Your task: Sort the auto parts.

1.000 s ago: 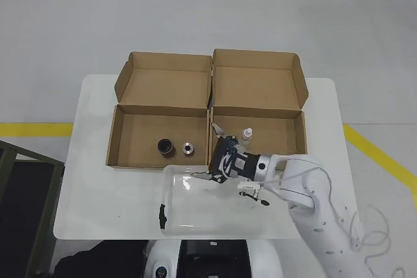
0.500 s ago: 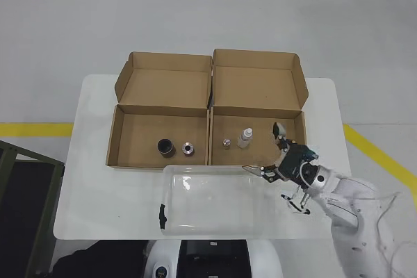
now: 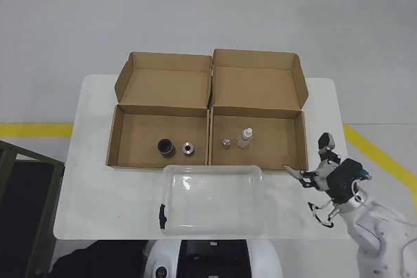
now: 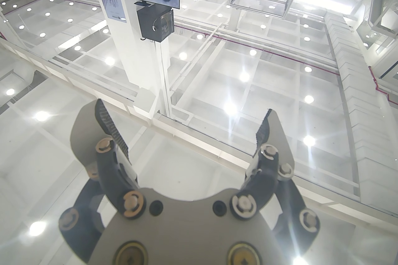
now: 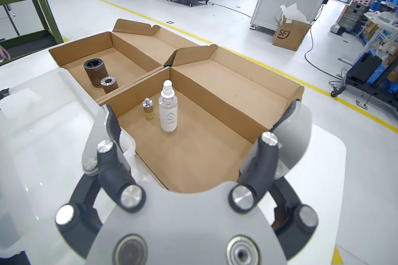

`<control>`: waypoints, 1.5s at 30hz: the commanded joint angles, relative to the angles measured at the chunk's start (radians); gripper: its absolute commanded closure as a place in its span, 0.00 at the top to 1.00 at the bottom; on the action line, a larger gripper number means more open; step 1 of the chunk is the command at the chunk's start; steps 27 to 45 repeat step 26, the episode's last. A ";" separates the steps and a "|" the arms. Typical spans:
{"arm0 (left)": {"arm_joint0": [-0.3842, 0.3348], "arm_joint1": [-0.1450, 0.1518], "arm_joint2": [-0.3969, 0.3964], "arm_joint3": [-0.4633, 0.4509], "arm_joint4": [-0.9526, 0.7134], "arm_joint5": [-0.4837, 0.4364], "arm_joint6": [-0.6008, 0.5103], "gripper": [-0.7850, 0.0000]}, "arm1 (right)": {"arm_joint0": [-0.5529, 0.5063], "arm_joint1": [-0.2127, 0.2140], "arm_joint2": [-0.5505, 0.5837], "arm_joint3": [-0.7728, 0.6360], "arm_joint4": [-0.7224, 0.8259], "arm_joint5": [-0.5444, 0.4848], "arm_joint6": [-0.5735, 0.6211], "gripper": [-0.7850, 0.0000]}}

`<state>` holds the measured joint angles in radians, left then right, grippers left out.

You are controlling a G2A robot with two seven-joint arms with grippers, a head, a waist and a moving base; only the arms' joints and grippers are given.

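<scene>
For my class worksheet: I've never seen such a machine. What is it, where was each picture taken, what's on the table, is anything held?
It is a two-armed robot; each arm ends in a pincer. One camera looks down on a table. Two open cardboard boxes stand side by side: one holds a dark cylinder and a metal ring, the other a small brass part and a spray bottle. A clear tub sits in front. The other cameras ride on the wrists. The right pincer, beside the boxes, is open and empty; the left pincer, open, points at a ceiling.
</scene>
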<state>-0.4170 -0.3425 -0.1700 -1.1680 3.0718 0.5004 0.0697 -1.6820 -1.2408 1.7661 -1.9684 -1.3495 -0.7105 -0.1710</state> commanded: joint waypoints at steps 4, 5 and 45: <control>0.000 0.000 0.000 0.000 0.000 0.000 0.000 1.00 | -0.048 0.003 0.040 0.006 0.013 0.017 -0.072 1.00; 0.000 0.000 0.000 0.000 0.000 0.000 0.000 1.00 | -0.057 0.003 0.046 0.007 0.015 0.020 -0.081 1.00; 0.000 0.000 0.000 0.000 0.000 0.000 0.000 1.00 | -0.086 0.005 0.059 0.021 0.035 0.061 -0.094 1.00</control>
